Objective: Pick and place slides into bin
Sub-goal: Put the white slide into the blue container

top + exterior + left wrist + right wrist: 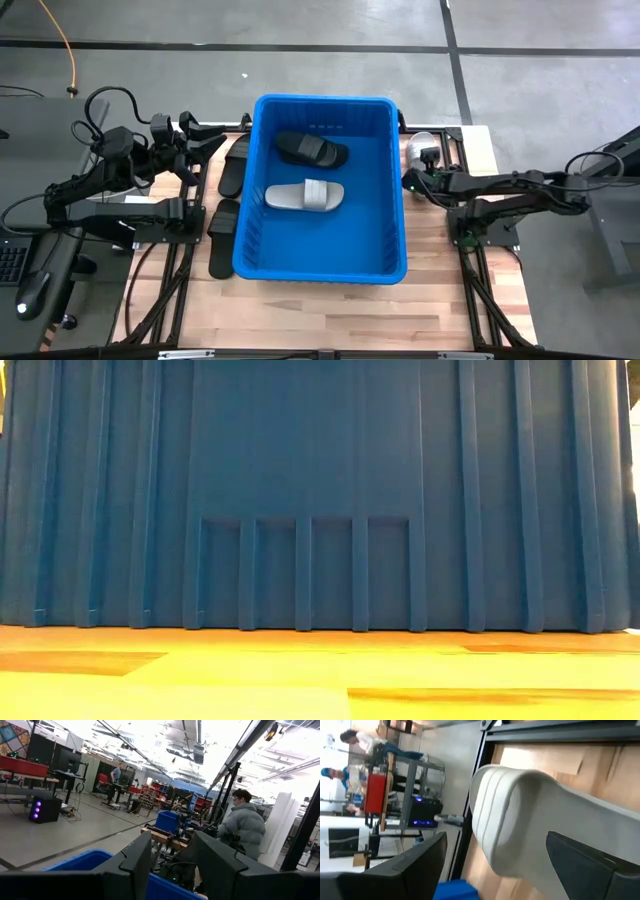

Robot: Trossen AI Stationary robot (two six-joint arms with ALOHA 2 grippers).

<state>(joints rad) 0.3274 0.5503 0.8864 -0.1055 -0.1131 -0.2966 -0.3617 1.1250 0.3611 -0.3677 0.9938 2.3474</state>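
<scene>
1. Bin (322,262) sits mid-worktop (440,300) and already holds two slides: a black one (312,149) toward the far wall, a grey one (304,196) mid-floor.
2. Your right tool (412,180) is just off the bin's right wall, pointing at the pale slide (421,148) that lies on the worktop right beside the bin's far-right corner.
3. Right tool state: fingers spread wide, nothing gripped. In the right wrist view the pale slide (530,815) fills the gap ahead, with one finger (600,865) dark against its side.
4. Key relation: that slide lies just beyond the right tool, slightly farther from the robot. Its long axis looks to run roughly across the tool's approach line, but from above it's partly hidden, so I can't fix it exactly.
5. The right arm is clearly the nearer one for this slide; the bin stands between it and the left arm.
6. Left tool (205,140) is raised near the bin's far-left corner, partly open; no slide shows between its fingers (137,862).
7. Two black slides (235,166) are left on the worktop along the bin's left wall, long axes roughly parallel to it. Those are the left arm's.
</scene>
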